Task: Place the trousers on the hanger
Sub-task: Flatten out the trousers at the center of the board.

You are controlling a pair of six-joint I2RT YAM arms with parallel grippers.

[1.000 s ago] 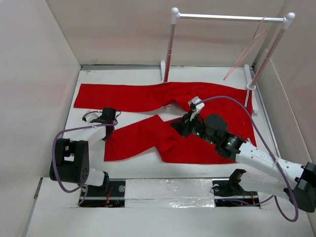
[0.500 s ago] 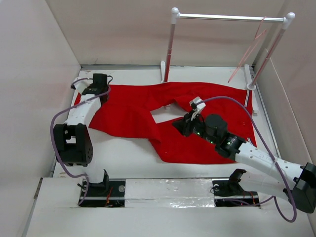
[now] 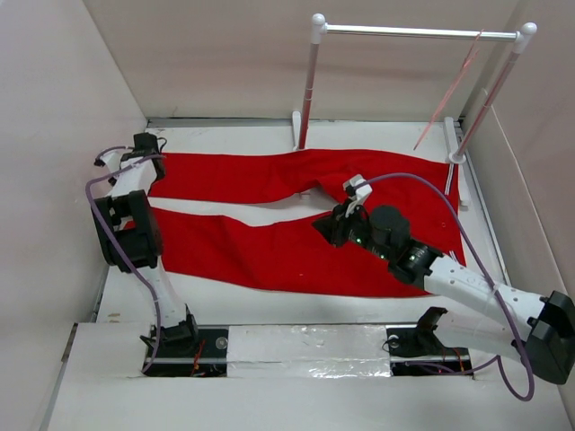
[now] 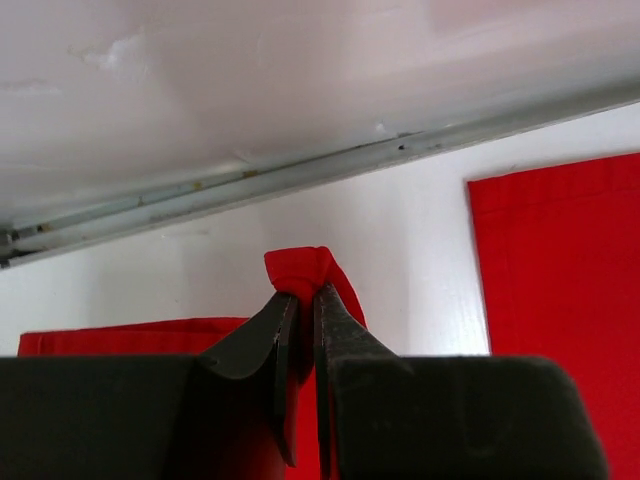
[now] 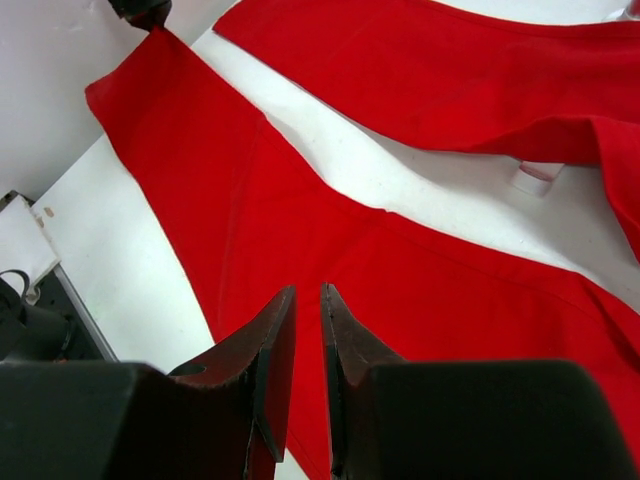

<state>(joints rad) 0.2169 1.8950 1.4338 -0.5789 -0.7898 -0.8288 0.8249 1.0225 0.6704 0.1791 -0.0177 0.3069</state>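
Note:
The red trousers (image 3: 269,251) lie flat on the white table, waist to the right and both legs stretched to the left. At the middle of the left edge my left gripper (image 3: 144,142) is shut on a bunched bit of a leg's end; the left wrist view shows that red fold (image 4: 303,265) pinched between its tips (image 4: 303,292). My right gripper (image 3: 323,226) hovers well above the crotch area. Its jaws (image 5: 308,290) stand a narrow slit apart with only cloth (image 5: 450,90) below them. The pale pink hanger (image 3: 447,95) hangs from the rack's bar at the back right.
A white-posted rack with a silver bar (image 3: 413,32) stands along the back, its feet (image 3: 297,135) at the trousers' far edge. Pale walls close in the table on the left, back and right. A metal strip (image 4: 300,175) runs along the back wall's foot.
My left gripper has swung further left and back, dragging the folded near leg out straight. The right gripper has stayed in place.

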